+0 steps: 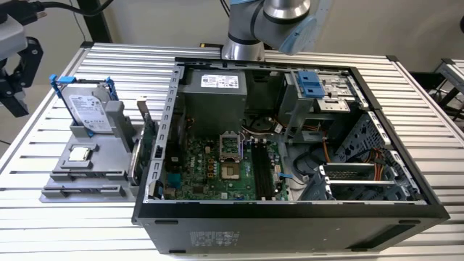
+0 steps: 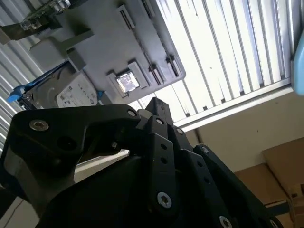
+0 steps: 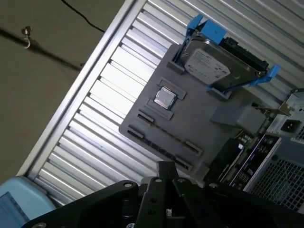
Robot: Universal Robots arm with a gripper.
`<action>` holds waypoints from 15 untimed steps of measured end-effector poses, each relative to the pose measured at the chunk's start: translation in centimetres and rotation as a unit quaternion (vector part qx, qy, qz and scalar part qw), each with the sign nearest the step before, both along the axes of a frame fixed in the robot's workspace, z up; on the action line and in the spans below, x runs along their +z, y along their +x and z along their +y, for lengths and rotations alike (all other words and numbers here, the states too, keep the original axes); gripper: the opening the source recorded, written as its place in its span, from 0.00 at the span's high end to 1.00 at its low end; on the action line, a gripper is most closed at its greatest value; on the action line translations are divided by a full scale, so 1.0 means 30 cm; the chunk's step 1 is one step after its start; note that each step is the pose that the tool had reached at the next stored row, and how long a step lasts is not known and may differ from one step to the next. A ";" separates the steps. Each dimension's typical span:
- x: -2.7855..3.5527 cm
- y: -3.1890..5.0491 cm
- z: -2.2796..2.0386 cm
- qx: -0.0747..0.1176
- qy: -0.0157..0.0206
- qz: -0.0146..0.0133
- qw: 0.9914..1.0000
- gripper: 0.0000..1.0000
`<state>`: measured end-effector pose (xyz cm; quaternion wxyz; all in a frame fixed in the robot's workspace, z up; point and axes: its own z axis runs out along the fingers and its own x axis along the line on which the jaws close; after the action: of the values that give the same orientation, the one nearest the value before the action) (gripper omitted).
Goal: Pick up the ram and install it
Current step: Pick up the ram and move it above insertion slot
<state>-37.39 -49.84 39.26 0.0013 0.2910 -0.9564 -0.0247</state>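
I can pick out the ram in the grey parts holder. The black memory slots [image 1: 264, 168] lie on the green motherboard [image 1: 210, 168] inside the open computer case [image 1: 290, 209]. My gripper [image 1: 14, 92] hangs at the exterior view's far left, off the case and above the table beside the grey parts holder [image 1: 80, 185]. In both wrist views the black fingers [image 2: 154, 107] [image 3: 166, 167] meet at their tips with nothing visible between them. They point down over the holder [image 3: 199, 118], whose long narrow grooves [image 3: 164, 135] hold the ram, thin dark sticks standing on edge.
The holder also carries a hard drive in a blue bracket [image 1: 87, 111], a small square silver chip [image 1: 78, 154] and an upright green card [image 1: 147, 142]. The case also holds a power supply [image 1: 214, 100] and drive cage [image 1: 323, 89]. The slatted aluminium table [image 1: 130, 60] ends near the holder.
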 end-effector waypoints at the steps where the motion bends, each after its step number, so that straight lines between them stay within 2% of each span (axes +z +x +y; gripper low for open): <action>1: 0.000 0.000 0.000 0.009 0.000 0.000 1.000 1.00; 5: 0.000 0.000 0.000 0.045 0.000 -0.001 0.999 1.00; 8: 0.000 0.000 0.000 0.073 0.000 -0.003 0.997 1.00; 11: 0.000 0.000 0.000 0.100 -0.001 -0.004 0.995 1.00; 13: 0.000 0.000 0.000 0.117 -0.001 -0.005 0.993 1.00; 15: -0.001 0.000 0.000 0.136 -0.001 -0.005 0.991 1.00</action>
<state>-37.39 -49.84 39.24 0.0004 0.4186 -0.9079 -0.0219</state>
